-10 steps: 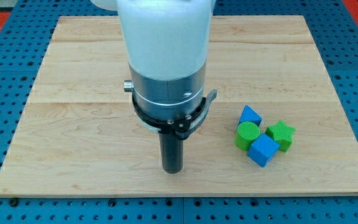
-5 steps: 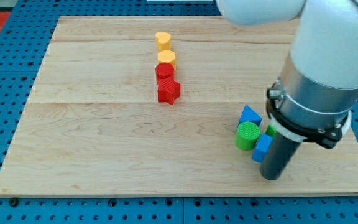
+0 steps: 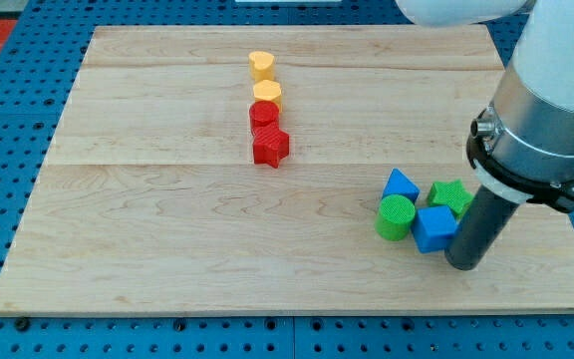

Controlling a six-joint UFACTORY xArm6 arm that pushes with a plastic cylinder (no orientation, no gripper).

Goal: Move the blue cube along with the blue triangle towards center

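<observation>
Camera view: my tip (image 3: 465,265) sits right against the blue cube (image 3: 433,228), at its 4 o'clock. No fingers here, just a bare rod holding nothing. Blue triangle (image 3: 400,185) is at the cube's 11 o'clock, green cylinder (image 3: 396,216) touching at 9, green star (image 3: 450,195) at 1. All low on the board (image 3: 147,239), right of center.

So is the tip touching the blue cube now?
Apparently touching: my tip sits against the blue cube's right edge, no gap showing.

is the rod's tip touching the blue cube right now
Touching: in the camera view my tip sits flush against the blue cube's right side, with no board showing between them.
</observation>
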